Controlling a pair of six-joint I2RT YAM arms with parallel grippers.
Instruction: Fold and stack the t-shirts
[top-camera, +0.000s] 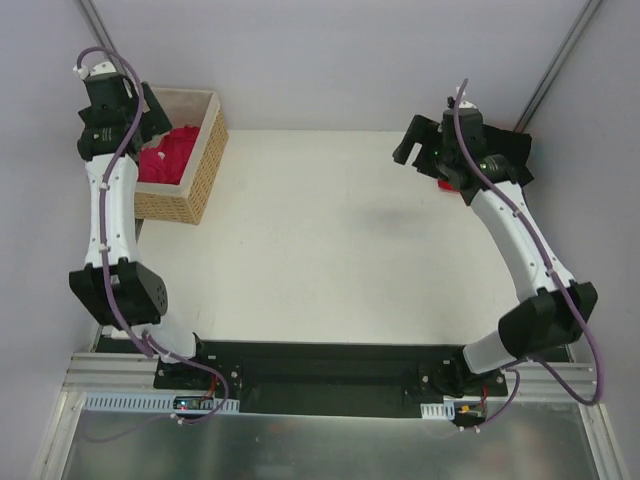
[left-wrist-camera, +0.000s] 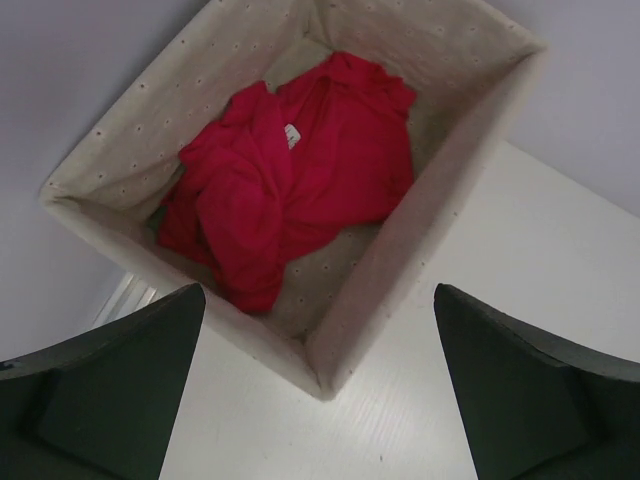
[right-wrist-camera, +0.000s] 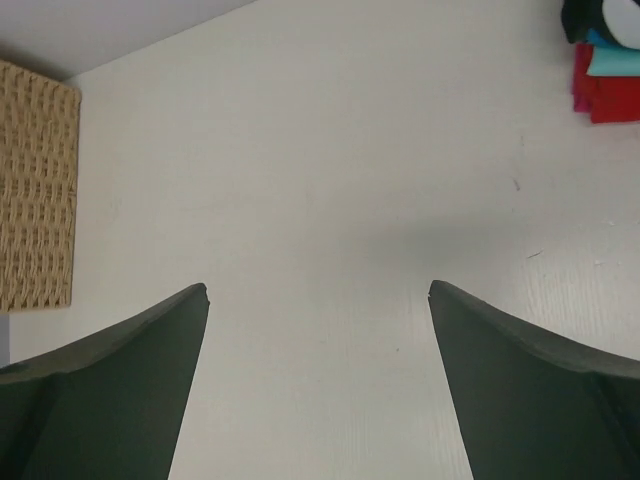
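1. Arms: two, bolted at the near edge of the table (top-camera: 340, 260), each ending in one gripper.
2. Middle of the table: no shirt lies spread between the basket and the stack.
3. Right gripper (right-wrist-camera: 318, 288): its fingers stand wide apart with nothing between them. It hangs above the table toward the far right, just beside the stack.
4. Left gripper (left-wrist-camera: 318, 290): its fingers are also wide apart and hold nothing. It hovers over the basket, looking down into it.
5. Basket (left-wrist-camera: 420, 220): one, wicker with a beige lining, at the far left of the table.
6. Shirt (left-wrist-camera: 290, 190): one, pink-red, lying crumpled and unfolded on the basket's floor, with a white neck label showing.
7. Stack (right-wrist-camera: 600, 80): one, at the far right. Four folded layers can be told apart by colour: black, blue, turquoise and red. The wrist view cuts the stack off at its edge and the arm hides most of it from above, so a further layer cannot be ruled out.
8. Progress, as judged: at least four shirts appear folded and stacked. The one in the basket is left to lift out, fold and add, so the task looks well past halfway.
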